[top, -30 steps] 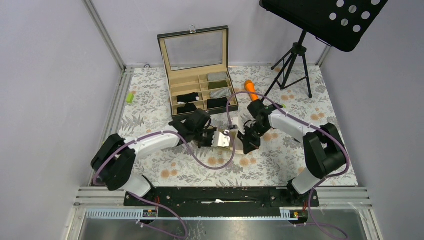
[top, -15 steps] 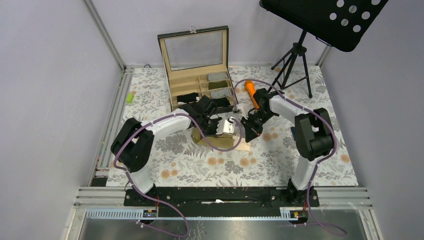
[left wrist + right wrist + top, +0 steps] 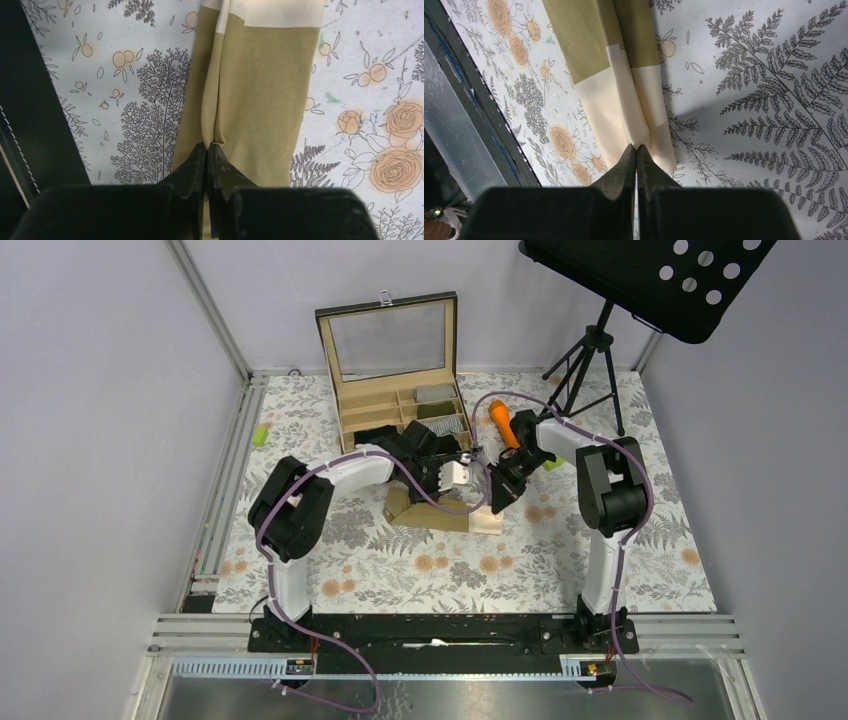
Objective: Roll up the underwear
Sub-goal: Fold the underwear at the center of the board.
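An olive-tan underwear (image 3: 440, 512) with a cream waistband lies stretched on the floral cloth in front of the wooden box. My left gripper (image 3: 432, 472) is shut, pinching a fold of its olive end (image 3: 250, 90); its fingertips (image 3: 197, 162) meet on the fabric. My right gripper (image 3: 497, 498) is shut on the cream waistband end (image 3: 629, 110), with its fingertips (image 3: 646, 165) closed on a raised fold. Both hold the piece taut between them. Black rolled underwear (image 3: 376, 433) sits in the box.
The open wooden box (image 3: 400, 390) with a glass lid stands behind the left gripper, holding several rolled items. An orange carrot-shaped stick (image 3: 503, 423) lies beside the right arm. A music stand tripod (image 3: 590, 370) is at the back right. A light-green cylinder (image 3: 260, 435) lies at the far left.
Both grippers have moved away from me toward the box, dragging the olive-tan underwear with them. The arms have stretched further out.
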